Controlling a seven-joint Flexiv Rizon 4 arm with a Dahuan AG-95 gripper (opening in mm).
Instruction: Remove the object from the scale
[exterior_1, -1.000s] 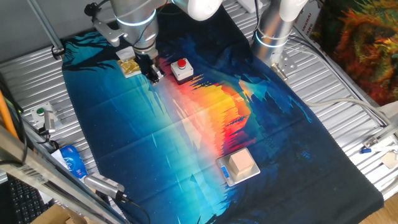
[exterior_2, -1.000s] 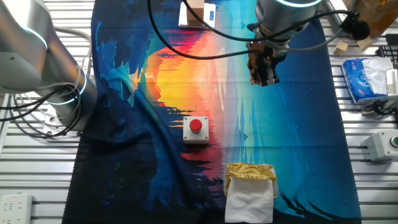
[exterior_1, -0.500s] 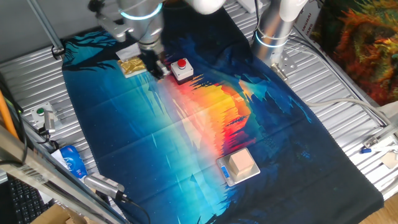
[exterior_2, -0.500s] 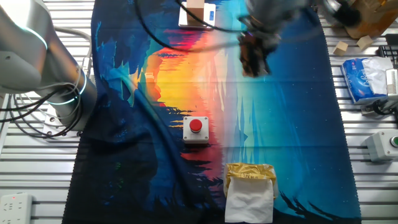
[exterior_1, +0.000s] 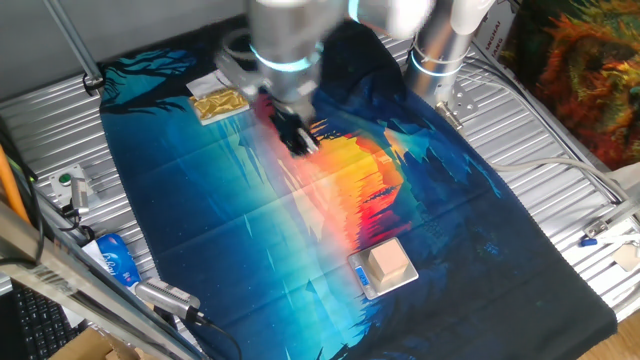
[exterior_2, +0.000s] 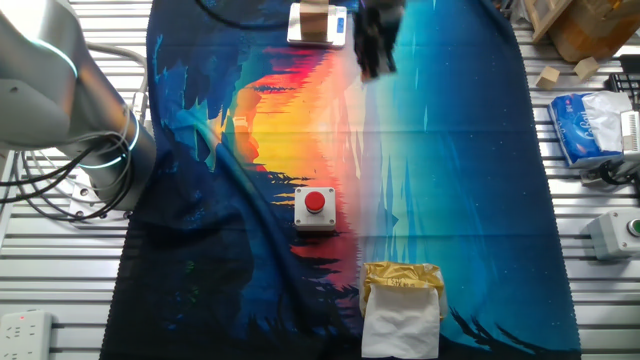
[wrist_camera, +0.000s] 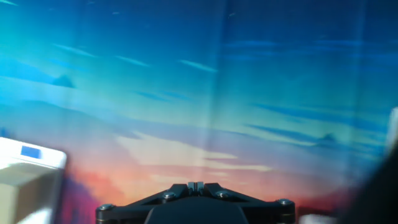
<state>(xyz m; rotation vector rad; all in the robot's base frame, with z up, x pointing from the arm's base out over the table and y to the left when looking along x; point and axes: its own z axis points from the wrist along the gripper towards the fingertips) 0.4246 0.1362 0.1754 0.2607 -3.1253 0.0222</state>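
Gripper (exterior_1: 298, 140), blurred in one fixed view, has left the gold packet (exterior_1: 220, 104) and now hangs over the cloth's orange centre, well apart from the object (exterior_1: 391, 262) resting on the scale (exterior_1: 366, 281). Other fixed view: gripper (exterior_2: 376, 55) has come up beside scale (exterior_2: 336, 24), leaving red-button box (exterior_2: 316, 209) behind. Hand view: fingers (wrist_camera: 196, 185) pressed together, empty; scale (wrist_camera: 31, 155) and object (wrist_camera: 25, 193) at lower left.

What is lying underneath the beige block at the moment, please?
The block sits on the scale, whose blue display end sticks out beside it. The plate beneath is covered; the scale rests on the printed cloth.
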